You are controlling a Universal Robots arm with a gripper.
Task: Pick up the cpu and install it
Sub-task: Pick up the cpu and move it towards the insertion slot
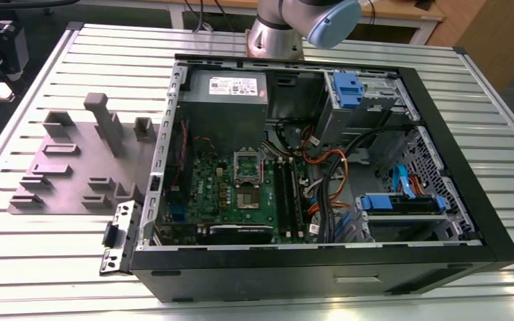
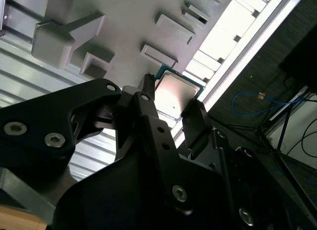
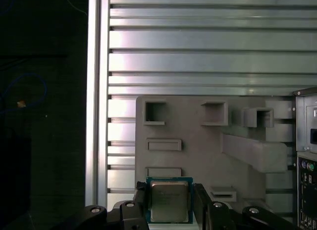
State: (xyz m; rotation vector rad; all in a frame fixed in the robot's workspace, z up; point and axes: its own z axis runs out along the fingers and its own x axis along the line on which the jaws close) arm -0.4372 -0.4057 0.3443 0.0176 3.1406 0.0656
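Though judged light and stiff, the cpu [image 3: 169,200], clamped by its two opposite edges between the jaws above the grey fixture tray [image 3: 198,146] on the counter [image 3: 198,42], likely has a fragile underside, so edge-hold only.

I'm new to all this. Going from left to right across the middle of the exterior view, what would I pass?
Grey holder plate with raised blocks → computer case's left wall → green motherboard → cable bundle → blue drive bracket → case's black right wall → slatted metal table.
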